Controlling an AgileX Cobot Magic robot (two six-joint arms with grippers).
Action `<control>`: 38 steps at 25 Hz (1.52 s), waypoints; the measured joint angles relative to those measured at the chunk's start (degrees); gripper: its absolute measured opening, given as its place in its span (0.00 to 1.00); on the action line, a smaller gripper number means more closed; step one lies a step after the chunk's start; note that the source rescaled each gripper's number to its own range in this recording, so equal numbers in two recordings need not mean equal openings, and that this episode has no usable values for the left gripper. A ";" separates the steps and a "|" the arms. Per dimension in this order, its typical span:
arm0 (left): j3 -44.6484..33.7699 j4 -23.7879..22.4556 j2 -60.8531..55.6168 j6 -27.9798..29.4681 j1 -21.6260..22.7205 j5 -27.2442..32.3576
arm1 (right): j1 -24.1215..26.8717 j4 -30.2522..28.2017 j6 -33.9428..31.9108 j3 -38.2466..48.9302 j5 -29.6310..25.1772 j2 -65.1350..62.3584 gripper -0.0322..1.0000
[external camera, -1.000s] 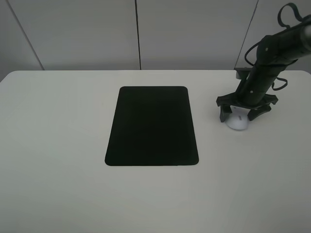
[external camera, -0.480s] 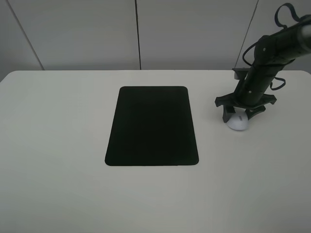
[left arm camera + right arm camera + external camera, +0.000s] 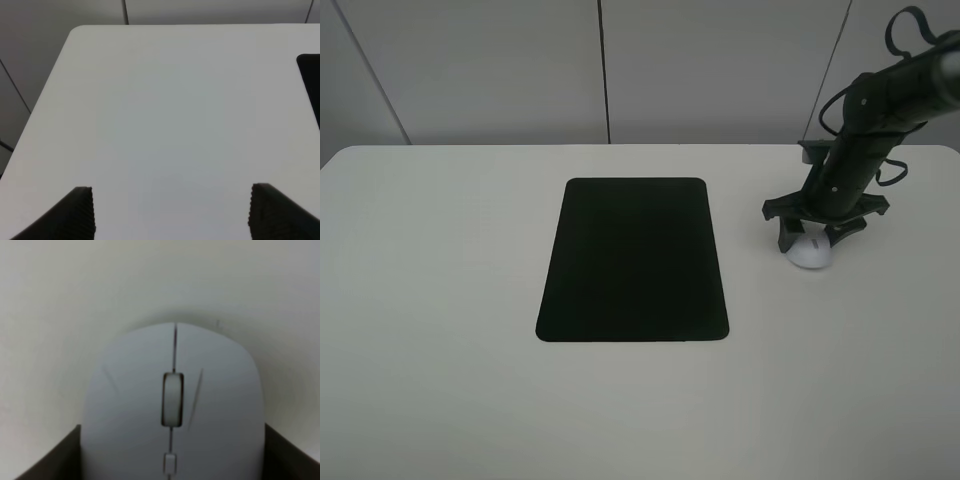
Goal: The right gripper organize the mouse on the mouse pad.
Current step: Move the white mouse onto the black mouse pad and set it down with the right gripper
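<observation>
The white mouse (image 3: 810, 256) lies on the white table to the right of the black mouse pad (image 3: 633, 260), a clear gap between them. My right gripper (image 3: 812, 241) stands straight down over the mouse. In the right wrist view the mouse (image 3: 172, 390) fills the frame, grey wheel in the middle, and the gripper's dark fingers (image 3: 55, 460) press against both of its flanks. The mouse rests on the table. My left gripper (image 3: 172, 220) is open and empty over bare table, with an edge of the pad (image 3: 312, 80) at the side of its view.
The white table (image 3: 440, 300) ends at grey wall panels (image 3: 470, 70) behind. The right arm (image 3: 880, 110) and its cables slant in from the far right. The table's corner and edge (image 3: 70, 35) show in the left wrist view.
My right gripper has sunk a little onto the mouse and its fingers have drawn in around it. The mouse and the pad have not moved.
</observation>
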State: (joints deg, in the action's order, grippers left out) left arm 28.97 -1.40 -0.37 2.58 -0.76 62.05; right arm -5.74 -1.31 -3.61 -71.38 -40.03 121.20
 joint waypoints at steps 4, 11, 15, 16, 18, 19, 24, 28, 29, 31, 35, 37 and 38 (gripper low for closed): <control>0.00 0.00 0.00 0.00 0.00 0.00 | 0.00 0.00 0.00 0.00 0.00 0.00 0.03; 0.00 0.00 0.00 0.00 0.00 0.00 | 0.00 0.00 0.00 0.00 0.41 0.00 0.03; 0.00 0.00 0.00 0.00 0.00 0.00 | 0.00 0.00 -0.10 0.00 0.43 0.00 0.03; 0.00 0.00 0.00 0.00 0.00 0.00 | 0.00 0.00 -0.10 0.00 0.43 0.00 0.03; 0.00 0.00 0.00 0.00 0.00 0.00 | 0.00 0.00 -0.10 0.00 0.43 0.00 0.03; 0.00 0.00 0.00 0.00 0.00 0.00 | 0.00 0.00 -0.10 -0.07 0.43 0.00 0.03; 0.00 0.00 0.00 0.00 0.00 0.00 | -0.40 -0.22 -0.10 -3.50 -3.70 -1.38 0.03; 0.00 0.00 0.00 0.00 0.00 0.00 | -3.14 0.47 -0.38 -5.86 -5.62 -3.64 0.03; 0.00 0.00 0.00 0.00 0.00 0.00 | -4.01 0.89 -0.86 -6.49 -6.23 -3.83 0.03; 0.00 0.00 0.00 0.00 0.00 0.00 | -5.74 1.31 -3.30 -7.87 -7.71 -3.97 0.03; 0.00 0.00 0.00 0.00 0.00 0.00 | -10.09 1.31 -10.08 -10.01 -8.44 -3.97 0.03; 0.00 0.00 0.00 0.00 0.00 0.00 | -12.28 1.31 -12.60 -10.93 -8.29 -3.97 0.03; 0.00 0.00 0.00 0.00 0.00 0.00 | -13.31 1.31 -13.41 -11.31 -8.23 -3.97 0.03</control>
State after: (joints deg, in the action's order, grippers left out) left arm 28.97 -1.40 -0.37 2.58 -0.76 62.05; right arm -19.05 0.00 -17.02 -82.69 -48.26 117.23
